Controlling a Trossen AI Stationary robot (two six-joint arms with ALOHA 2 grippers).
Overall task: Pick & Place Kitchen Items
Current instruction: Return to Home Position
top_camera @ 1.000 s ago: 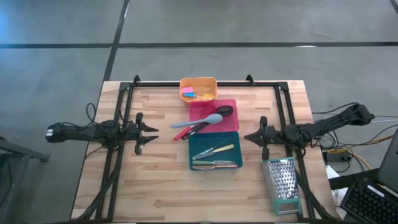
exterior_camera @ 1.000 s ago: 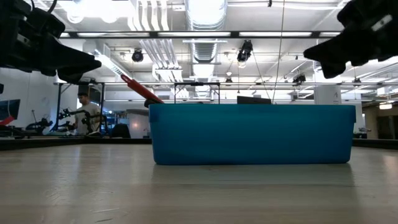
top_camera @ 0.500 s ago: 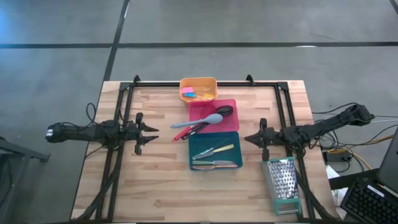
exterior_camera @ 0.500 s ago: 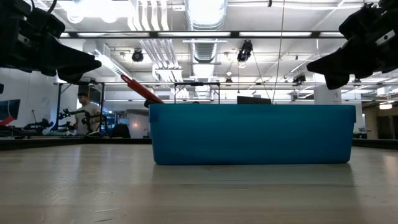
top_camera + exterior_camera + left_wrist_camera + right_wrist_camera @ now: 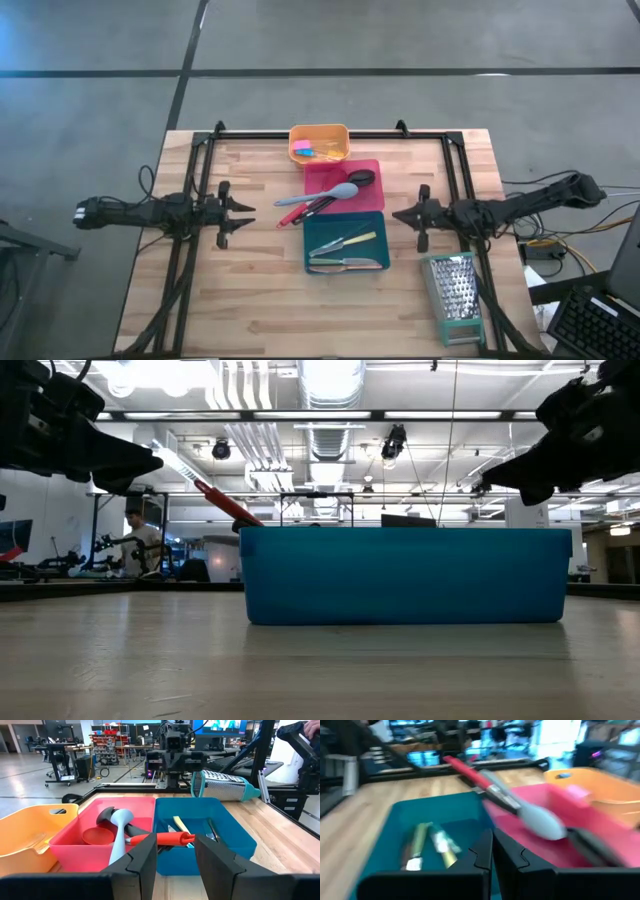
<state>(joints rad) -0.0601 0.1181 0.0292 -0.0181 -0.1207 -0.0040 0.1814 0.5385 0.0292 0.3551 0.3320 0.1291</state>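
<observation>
Red spatula (image 5: pixel 303 213): laid slantwise in the pink tray (image 5: pixel 368 203), handle out over the rim toward the left arm.
Grey spoon (image 5: pixel 340 190): laid across it, bowl inside that tray.
Yellow-handled knife (image 5: pixel 358 239): slantwise in the teal tray (image 5: pixel 312 228).
Open room: bare bench (image 5: pixel 250 300) is seen on both sides of the trays.
Left claw (image 5: pixel 243 217): spread, held clear of the trays.
Right claw (image 5: pixel 398 216): pressed together, near the teal tray.
</observation>
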